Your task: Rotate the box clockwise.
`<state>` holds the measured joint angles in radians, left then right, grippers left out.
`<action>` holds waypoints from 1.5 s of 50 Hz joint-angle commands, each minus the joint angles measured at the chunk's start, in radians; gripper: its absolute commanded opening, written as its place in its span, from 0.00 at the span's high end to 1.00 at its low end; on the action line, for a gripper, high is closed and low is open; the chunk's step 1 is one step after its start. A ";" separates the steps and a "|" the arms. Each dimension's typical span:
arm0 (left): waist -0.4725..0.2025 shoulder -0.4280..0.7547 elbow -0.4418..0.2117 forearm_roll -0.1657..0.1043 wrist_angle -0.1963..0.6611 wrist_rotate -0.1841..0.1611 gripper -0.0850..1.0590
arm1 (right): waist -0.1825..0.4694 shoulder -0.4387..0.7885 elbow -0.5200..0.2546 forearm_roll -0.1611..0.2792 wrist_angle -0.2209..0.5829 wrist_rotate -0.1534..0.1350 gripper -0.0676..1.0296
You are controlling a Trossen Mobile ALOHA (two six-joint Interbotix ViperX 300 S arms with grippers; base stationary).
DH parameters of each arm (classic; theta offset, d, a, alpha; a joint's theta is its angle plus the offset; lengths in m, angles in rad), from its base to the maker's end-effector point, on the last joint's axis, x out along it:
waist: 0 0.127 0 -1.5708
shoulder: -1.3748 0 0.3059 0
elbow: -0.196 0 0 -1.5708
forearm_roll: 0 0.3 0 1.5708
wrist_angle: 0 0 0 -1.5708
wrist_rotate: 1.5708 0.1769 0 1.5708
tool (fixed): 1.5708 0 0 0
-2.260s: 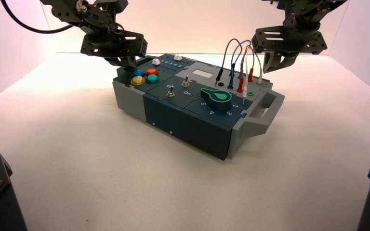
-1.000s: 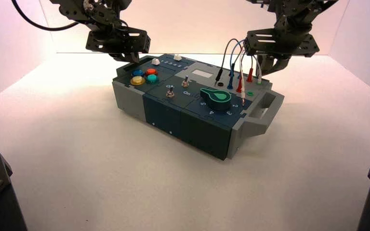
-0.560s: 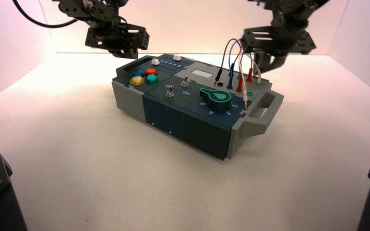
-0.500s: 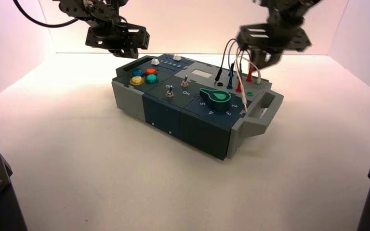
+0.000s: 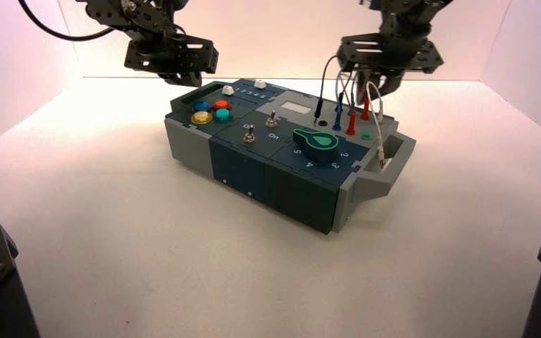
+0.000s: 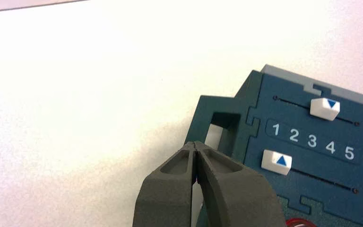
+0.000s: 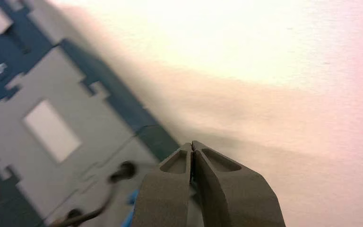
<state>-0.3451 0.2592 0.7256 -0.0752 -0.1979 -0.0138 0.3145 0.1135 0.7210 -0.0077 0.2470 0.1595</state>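
Box (image 5: 282, 158) sits on the white table (image 5: 113, 267), mid-field, turned so its long front face runs from near-left to near-right at a slant, right end handle (image 5: 387, 158) nearer the right arm's side. Left gripper (image 5: 183, 76) hangs in the air above the box's far left corner, not touching it; in the left wrist view its fingers (image 6: 170, 189) are pressed together with nothing between them, tips over the left end handle (image 6: 217, 130). Same view: two white sliders (image 6: 324, 108) flank a row of numerals 1–5; the one on the handle side of the numerals sits at about 1, the other at about 4. Right gripper (image 5: 377, 83) is above the far right of the box, over the looped wires (image 5: 345, 84); the right wrist view shows its fingers (image 7: 217, 189) closed tip to tip, empty, above the grey panel with the white window (image 7: 52, 130). On top of the box: blue, red, yellow and teal buttons (image 5: 211, 111) at the left end, two toggles (image 5: 260, 125) mid-panel, green knob (image 5: 315, 140) to their right. One white plug (image 5: 382, 160) dangles loose by the right handle.
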 commanded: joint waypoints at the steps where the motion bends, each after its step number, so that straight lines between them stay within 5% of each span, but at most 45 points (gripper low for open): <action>1: 0.002 -0.018 -0.008 0.003 -0.005 0.002 0.95 | -0.026 -0.028 -0.021 -0.006 0.000 -0.002 0.96; 47: 0.002 -0.032 -0.008 0.003 -0.005 0.002 0.95 | -0.035 0.048 0.009 -0.020 0.071 -0.003 0.96; 75: 0.002 -0.034 -0.012 0.003 -0.005 0.002 0.95 | 0.026 0.051 -0.032 0.005 0.140 -0.003 0.96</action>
<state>-0.3451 0.2577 0.7256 -0.0752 -0.1979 -0.0153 0.2945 0.1687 0.7072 -0.0184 0.3666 0.1595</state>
